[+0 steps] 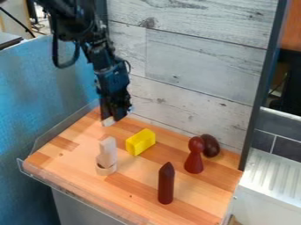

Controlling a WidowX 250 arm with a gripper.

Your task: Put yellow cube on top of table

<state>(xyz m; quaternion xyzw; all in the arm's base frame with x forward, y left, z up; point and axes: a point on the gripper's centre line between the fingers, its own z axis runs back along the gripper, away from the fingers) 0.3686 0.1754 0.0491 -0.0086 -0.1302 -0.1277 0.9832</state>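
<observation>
My fingers (pixel 112 118) hang at the bench's (pixel 73 159) eleven o'clock; I cannot tell whether they are open or closed. The yellow block (pixel 140 142) lies on the bench, apart from them, between their four and five o'clock, as viewed.

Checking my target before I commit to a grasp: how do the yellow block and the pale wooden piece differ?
The yellow block is bright yellow; the pale wooden piece is light beige. The block is a chunky, flat-sided box, while the wooden piece is a narrow upright with a rounded base. The block sits low, whereas the wooden piece stands taller. Both rest on the table.
</observation>
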